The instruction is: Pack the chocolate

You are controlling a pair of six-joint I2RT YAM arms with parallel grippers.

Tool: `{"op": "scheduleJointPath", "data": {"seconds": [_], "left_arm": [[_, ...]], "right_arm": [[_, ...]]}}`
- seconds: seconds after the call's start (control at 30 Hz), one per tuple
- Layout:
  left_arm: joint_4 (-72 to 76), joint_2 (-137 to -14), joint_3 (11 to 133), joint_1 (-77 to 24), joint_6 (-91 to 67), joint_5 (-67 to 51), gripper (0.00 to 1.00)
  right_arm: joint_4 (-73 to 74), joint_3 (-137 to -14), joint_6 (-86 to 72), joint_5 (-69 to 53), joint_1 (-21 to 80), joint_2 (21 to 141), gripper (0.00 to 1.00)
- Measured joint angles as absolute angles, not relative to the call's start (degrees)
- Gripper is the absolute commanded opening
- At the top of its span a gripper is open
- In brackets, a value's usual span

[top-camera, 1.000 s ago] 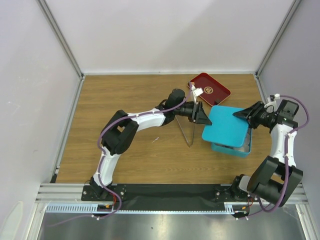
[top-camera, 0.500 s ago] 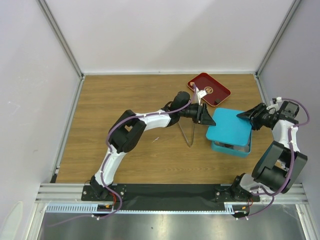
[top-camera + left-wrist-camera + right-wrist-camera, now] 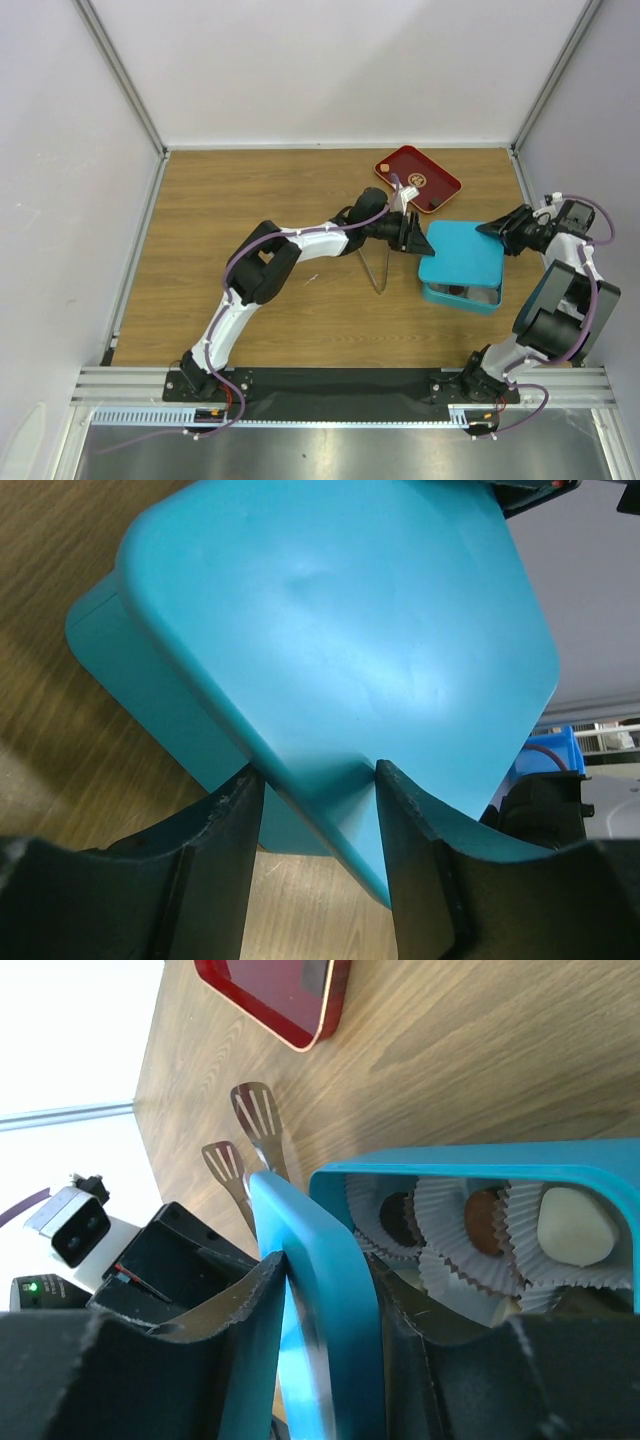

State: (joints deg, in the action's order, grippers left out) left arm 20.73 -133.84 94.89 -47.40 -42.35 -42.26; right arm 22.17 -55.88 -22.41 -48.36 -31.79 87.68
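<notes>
A teal lid (image 3: 460,255) hangs tilted above the teal box (image 3: 460,297). My left gripper (image 3: 418,238) is shut on the lid's left edge (image 3: 350,650), with the box (image 3: 150,690) below it. My right gripper (image 3: 490,230) is shut on the lid's right edge (image 3: 320,1290). In the right wrist view the open box (image 3: 470,1155) holds chocolate in white paper cups: a dark piece (image 3: 400,1215), a tan piece (image 3: 482,1218) and a cream-white piece (image 3: 572,1225). The lid hides the other pieces.
The dark red tray (image 3: 418,178) with a gold emblem sits behind the box, and also shows in the right wrist view (image 3: 280,995). Metal tongs (image 3: 375,265) lie on the wooden table left of the box, under my left gripper.
Both grippers have carried the lid to the right, so it now covers more of the box. The left arm has stretched further out and the right wrist has drawn back.
</notes>
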Motion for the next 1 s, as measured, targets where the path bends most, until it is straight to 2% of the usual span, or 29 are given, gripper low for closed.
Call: {"op": "scheduleJointPath", "data": {"seconds": [0.17,0.5,0.83,1.0], "left_arm": [[18.5,-133.9,95.4,-47.7,-40.9,-41.5,0.56],[15.5,-133.9,97.3,-49.1,-37.5,-40.4,0.57],[13.0,-134.0,98.0,-49.6,-35.8,-39.9,0.59],[12.1,-134.1,98.1,-49.7,-34.3,-39.3,0.63]], "right_arm": [[22.3,-56.6,-21.8,-48.6,-31.8,90.2,0.45],[23.0,-57.3,-19.9,-46.9,-33.0,90.6,0.5],[23.7,-57.6,-18.4,-45.3,-33.1,91.3,0.49],[23.4,-57.3,-18.2,-45.2,-33.1,91.3,0.5]]}}
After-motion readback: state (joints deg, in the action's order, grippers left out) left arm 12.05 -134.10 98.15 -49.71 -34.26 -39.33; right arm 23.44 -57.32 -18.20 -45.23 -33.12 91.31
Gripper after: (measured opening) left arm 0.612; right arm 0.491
